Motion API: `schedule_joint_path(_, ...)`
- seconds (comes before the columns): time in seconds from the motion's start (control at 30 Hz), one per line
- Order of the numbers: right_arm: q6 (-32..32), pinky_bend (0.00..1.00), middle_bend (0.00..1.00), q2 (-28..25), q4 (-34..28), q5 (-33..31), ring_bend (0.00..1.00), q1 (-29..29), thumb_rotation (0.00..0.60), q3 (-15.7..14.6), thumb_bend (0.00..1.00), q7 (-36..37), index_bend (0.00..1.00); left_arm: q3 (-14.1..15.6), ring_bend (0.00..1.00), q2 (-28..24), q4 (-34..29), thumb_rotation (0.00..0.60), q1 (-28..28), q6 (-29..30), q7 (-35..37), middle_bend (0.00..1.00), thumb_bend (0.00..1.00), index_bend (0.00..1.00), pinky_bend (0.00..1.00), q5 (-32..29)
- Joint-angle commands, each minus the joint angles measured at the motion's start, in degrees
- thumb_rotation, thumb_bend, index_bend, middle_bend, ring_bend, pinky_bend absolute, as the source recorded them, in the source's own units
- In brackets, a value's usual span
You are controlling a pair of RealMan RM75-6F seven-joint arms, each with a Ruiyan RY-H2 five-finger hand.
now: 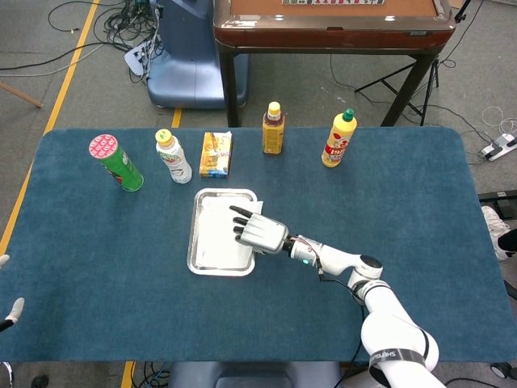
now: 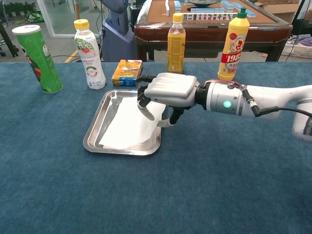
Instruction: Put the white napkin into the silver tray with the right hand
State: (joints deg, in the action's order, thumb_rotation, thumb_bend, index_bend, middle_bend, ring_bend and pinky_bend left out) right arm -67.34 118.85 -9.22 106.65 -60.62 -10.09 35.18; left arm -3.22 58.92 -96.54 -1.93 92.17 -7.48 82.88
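The silver tray (image 1: 194,242) lies left of the table's middle, also seen in the chest view (image 2: 95,129). The white napkin (image 1: 220,234) is spread nearly flat inside it (image 2: 127,126), its right edge rising over the tray's right rim. My right hand (image 1: 260,231) hovers palm-down over that rim (image 2: 168,90), with fingers curled down and parted from the thumb, letting go of the napkin's right edge. Only the fingertips of my left hand (image 1: 10,307) show, at the far left table edge, apart and holding nothing.
Along the back stand a green canister (image 1: 117,162), a white bottle (image 1: 173,156), an orange box (image 1: 216,153), an amber bottle (image 1: 273,128) and a yellow bottle (image 1: 339,137). A brown table (image 1: 331,24) stands behind the blue tabletop.
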Motion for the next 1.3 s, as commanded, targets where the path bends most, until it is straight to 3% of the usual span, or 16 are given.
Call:
schedule_joint_path(0.03,0.37,0.00,0.39,0.14,0.17,-0.35,0.22,0.17,0.600,-0.07,0.25,-0.12,0.69,-0.03,0.13,0.01,-0.01,0.600,0.04,0.01,-0.06,0.10,0.27,0.17,0.02,0.09)
schedule_joint_path(0.13,0.74,0.00,0.37,0.29,0.33,-1.10,0.22,0.32,0.600,0.25,0.17,-0.43,0.66,-0.08,0.13,0.01,-0.06,0.600,0.04,0.02,-0.08,0.10,0.27,0.17,0.02,0.10)
schedule_joint_path(0.5,3.72,0.00,0.32,0.91,0.52,-3.40,0.19,-0.34,0.600,1.27,0.07,-2.21,0.53,-0.18,0.13,0.26,0.22,0.600,0.22,-0.28,-0.08,0.10,0.27,0.17,0.02,0.07)
schedule_joint_path(0.77,3.97,0.01,0.32,0.99,0.08,-5.75,0.18,-0.98,0.600,3.09,0.07,-1.91,0.52,-0.11,0.13,0.08,0.13,0.600,-0.12,0.11,0.08,0.10,0.27,0.17,0.02,0.11)
schedule_joint_path(1.0,5.32,0.04,0.32,-1.75,-2.88,-8.42,0.18,-1.39,0.600,5.28,0.20,-2.37,0.49,-0.11,0.13,-0.07,0.40,0.600,-0.08,-0.08,0.62,0.10,0.27,0.17,0.02,0.22)
schedule_joint_path(1.07,6.51,0.11,0.37,-3.11,-4.91,-9.11,0.23,-1.81,0.600,5.86,0.26,-2.67,0.48,-0.10,0.13,-0.05,0.51,0.600,-0.01,-0.15,0.74,0.10,0.27,0.17,0.02,0.33)
schedule_joint_path(1.23,9.93,0.51,0.60,-9.46,-15.07,-10.35,0.60,-3.36,0.600,6.94,0.54,-4.64,0.44,-0.05,0.13,-0.10,0.72,0.600,-0.11,0.09,1.11,0.10,0.27,0.17,0.02,0.64)
schedule_joint_path(1.3,11.04,0.65,0.68,-12.05,-19.69,-10.70,0.70,-3.76,0.600,7.27,0.66,-6.55,0.43,-0.02,0.13,-0.10,0.79,0.600,-0.22,0.21,1.31,0.10,0.27,0.17,0.02,0.67)
